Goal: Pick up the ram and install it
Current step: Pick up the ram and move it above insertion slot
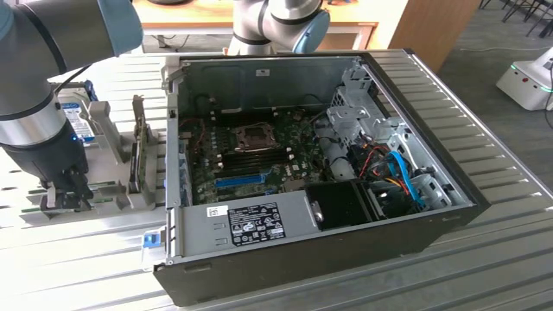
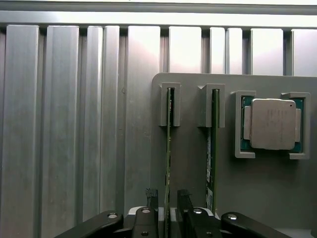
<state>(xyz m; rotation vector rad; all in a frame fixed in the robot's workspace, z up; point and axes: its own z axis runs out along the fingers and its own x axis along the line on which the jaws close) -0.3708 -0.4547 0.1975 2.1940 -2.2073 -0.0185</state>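
gripper (image 2: 167,194) jaws stand wide in the wrist view, one on each side of the ram (image 2: 168,148), set on edge in the grey holder (image 2: 188,168) beside a second stick (image 2: 210,148) and a processor (image 2: 273,124); in the exterior view the gripper is down at that holder, to the exterior view's left of the open computer case (image 1: 432,220).

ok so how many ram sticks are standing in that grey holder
2. The first ram stick stands on edge between the fingertips of the open gripper; the second ram stick stands in the neighbouring slot, nearer the processor chip. Others may be hidden.
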